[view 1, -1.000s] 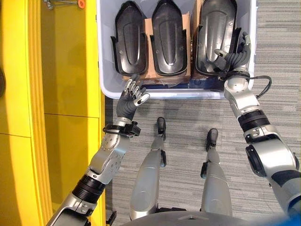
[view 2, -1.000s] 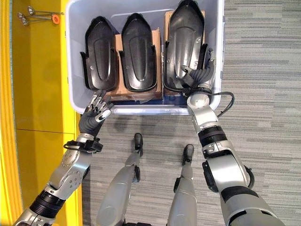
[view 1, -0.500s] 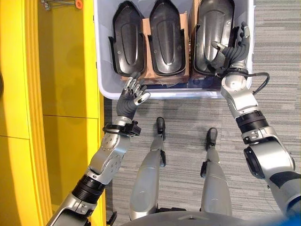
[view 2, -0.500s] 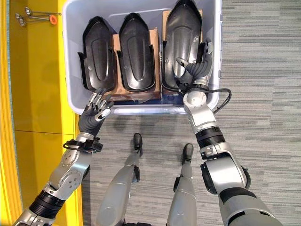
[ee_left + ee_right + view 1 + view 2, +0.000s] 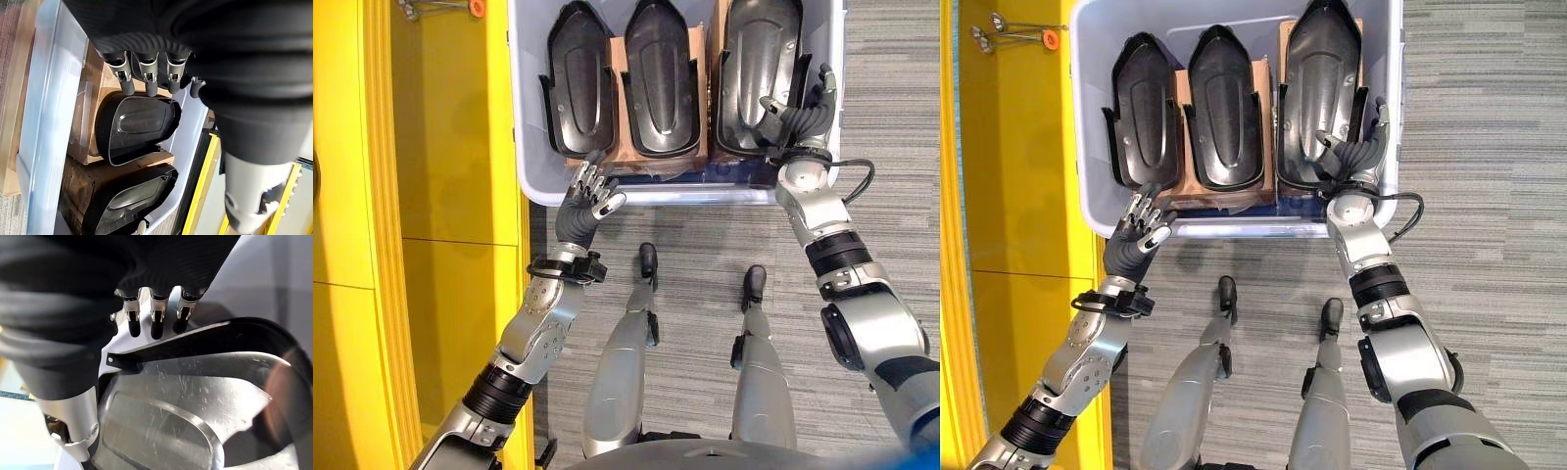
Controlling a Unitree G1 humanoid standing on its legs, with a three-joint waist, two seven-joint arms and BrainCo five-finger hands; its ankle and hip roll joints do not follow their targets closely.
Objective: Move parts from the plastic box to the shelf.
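Note:
A pale plastic box [image 5: 646, 194] holds three black moulded parts side by side on cardboard: left part [image 5: 576, 78], middle part [image 5: 658, 78], right part [image 5: 754, 59]. My right hand [image 5: 800, 117] is at the near right end of the right part. Its thumb reaches over the part's top and its fairly straight fingers [image 5: 156, 318] run along the outer flange [image 5: 195, 382]; it is open. Outside the box's near left corner, my left hand [image 5: 582, 211] hovers open, its fingers [image 5: 146, 78] pointing toward the left part [image 5: 137, 122].
A yellow shelf unit [image 5: 450, 196] runs down the left, close against the box. Small metal tools with an orange piece [image 5: 1013, 34] lie on it at the far end. Grey carpet [image 5: 891, 117] lies to the right of the box.
My right hand rose along the right part with fingers spread, then settled slightly lower with its thumb over the part. The left hand has stayed put.

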